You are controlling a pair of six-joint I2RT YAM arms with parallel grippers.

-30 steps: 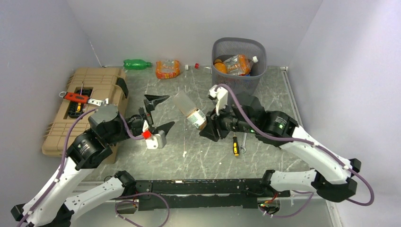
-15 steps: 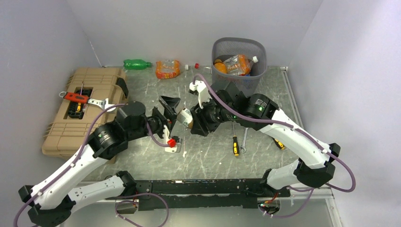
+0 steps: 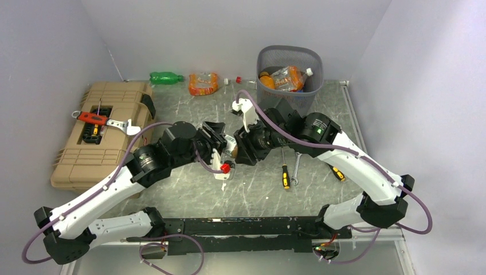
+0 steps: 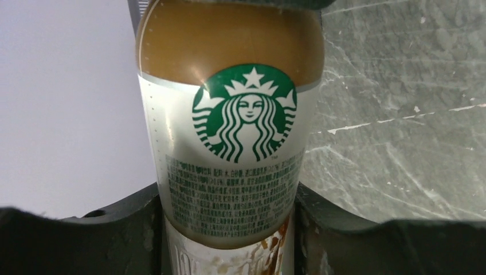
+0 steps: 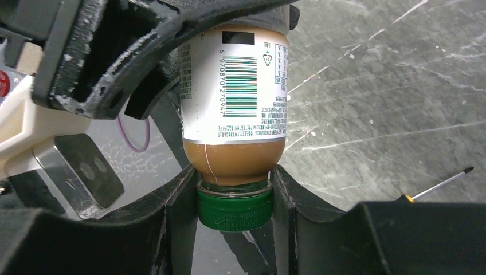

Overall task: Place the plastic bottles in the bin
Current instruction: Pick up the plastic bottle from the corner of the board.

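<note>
A coffee bottle (image 3: 229, 144) (image 4: 229, 114) with brown liquid, a white label and a green cap (image 5: 235, 209) hangs lengthwise above the table's middle, between my two grippers. My right gripper (image 3: 239, 148) (image 5: 235, 200) is shut on its capped neck. The left gripper (image 3: 219, 143) (image 4: 229, 229) grips the bottle's other end, with a finger pressed on each side. The dark grey mesh bin (image 3: 292, 100) stands at the back right with several bottles (image 3: 283, 77) inside. By the back wall lie a green bottle (image 3: 166, 77), a crushed orange bottle (image 3: 203, 84) and a small clear one (image 3: 240, 80).
A tan toolbox (image 3: 114, 103) with a red tool on it sits at the left. On the table right of the grippers lie a black-and-yellow screwdriver (image 3: 285, 176), a wrench (image 3: 295, 171) and a second screwdriver (image 3: 338, 173).
My left arm has swung right to the bottle and its wide-open jaws have closed on the bottle's free end. The right arm moved left with the bottle, then held still.
</note>
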